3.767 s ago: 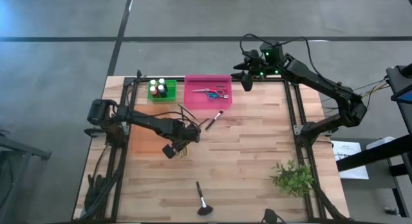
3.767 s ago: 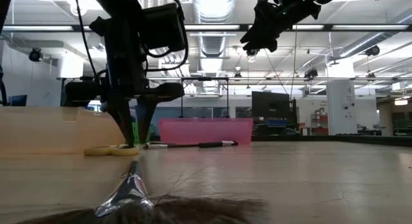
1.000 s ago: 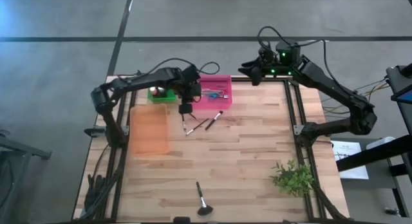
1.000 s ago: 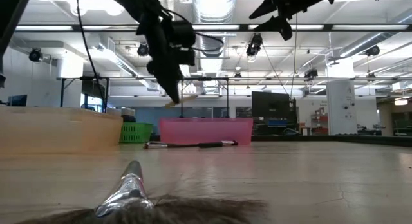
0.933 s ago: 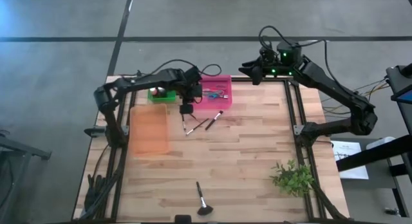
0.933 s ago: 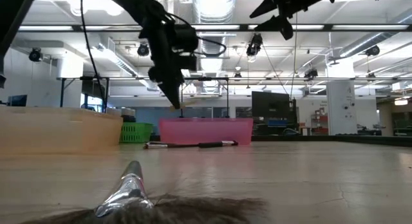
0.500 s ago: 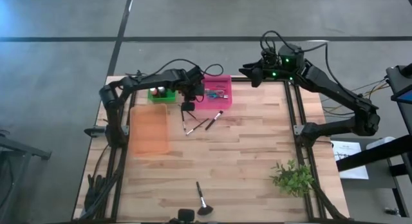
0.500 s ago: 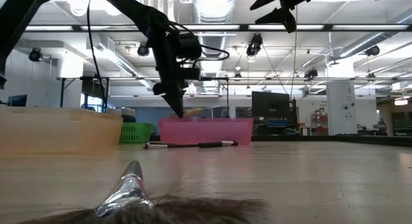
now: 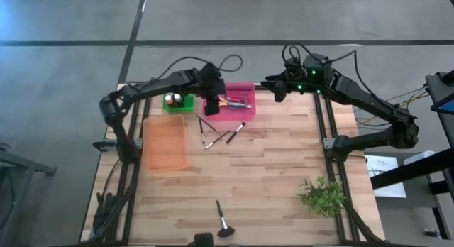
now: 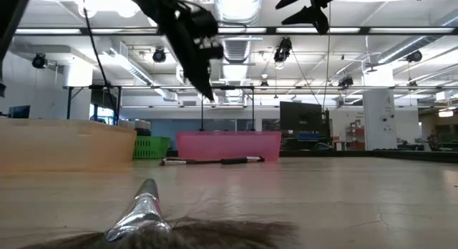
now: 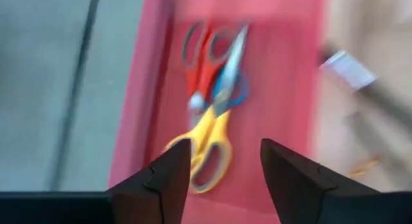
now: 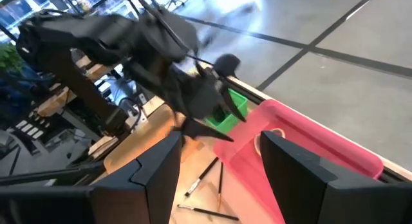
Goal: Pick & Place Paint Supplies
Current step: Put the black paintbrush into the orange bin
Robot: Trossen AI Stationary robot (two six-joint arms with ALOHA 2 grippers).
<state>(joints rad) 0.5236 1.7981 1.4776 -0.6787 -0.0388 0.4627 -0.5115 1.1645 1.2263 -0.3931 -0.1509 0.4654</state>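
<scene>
The yellow-handled scissors (image 11: 203,143) lie flat in the pink tray (image 9: 241,111), beside red-handled scissors (image 11: 196,63) and blue-handled scissors (image 11: 228,89). My left gripper (image 9: 211,105) hangs open and empty above the tray's left part; it also shows in the left wrist view (image 11: 222,179) and, well above the tray, in the low view (image 10: 206,88). Small paint bottles stand in the green basket (image 9: 177,101). Four dark-handled brushes (image 9: 207,133) (image 9: 234,130) lie on the table in front of the tray, a fifth (image 9: 223,220) near the front edge. My right gripper (image 9: 277,91) is open, high by the tray's right end.
An orange see-through container (image 9: 164,142) lies on the table's left part. A green plant sprig (image 9: 323,194) lies at the right front. The middle of the wooden table (image 9: 269,169) is bare. Black frame rails run along both sides.
My left gripper has carried the yellow scissors toward the far edge, come down at the pink tray and let them go. It has then risen. The scissors now lie in the tray beside the red and blue ones.
</scene>
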